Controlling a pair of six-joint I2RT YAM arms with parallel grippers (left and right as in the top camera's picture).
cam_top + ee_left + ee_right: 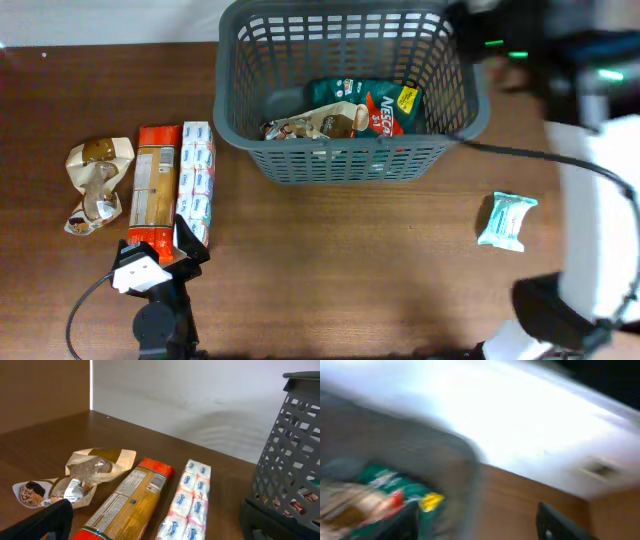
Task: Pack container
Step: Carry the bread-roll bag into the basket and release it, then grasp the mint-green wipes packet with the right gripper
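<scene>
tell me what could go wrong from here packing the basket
1. The orange packet and tissue pack lie close side by side, with the open left gripper at their near ends, so it may catch both or shove one askew.
2. The orange packet is long; gripped at one end it could droop and snag the basket rim.
3. The right wrist view is motion-blurred close to the basket; a fast pass there could knock it.
</scene>
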